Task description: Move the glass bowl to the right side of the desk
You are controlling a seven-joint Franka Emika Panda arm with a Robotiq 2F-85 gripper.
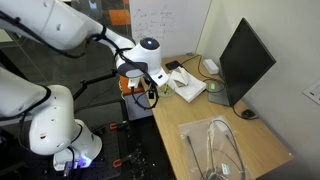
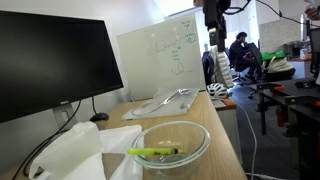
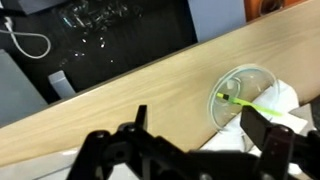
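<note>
Tool (image 3: 195, 128): we see its dark jaws spread wide, with bare wood of the desk (image 3: 120, 105), the bowl's edge and some white paper in view between them; it grips nothing.
Tool position: in the wrist view it hangs above the desk, clear of the bowl; in an exterior view (image 1: 150, 88) it hangs at the desk's left edge.
Glass bowl (image 3: 250, 75): upright on the desk, to the right of the tool in the wrist view; in an exterior view (image 2: 195, 140) it stands at the near end of the desk.
Bowl contents: a thin yellow-green item (image 2: 155, 153) lies inside; we cannot tell what it is.
White paper (image 2: 80, 150): crumpled, just beside the bowl on its left.
Monitor (image 2: 50, 60): black with a dark screen, left of the bowl.
Whiteboard (image 2: 165, 50): upright, far behind the bowl, with writing we cannot read.
Floor (image 3: 100, 40): dark, with cables, beyond the desk's far edge in the wrist view.
</note>
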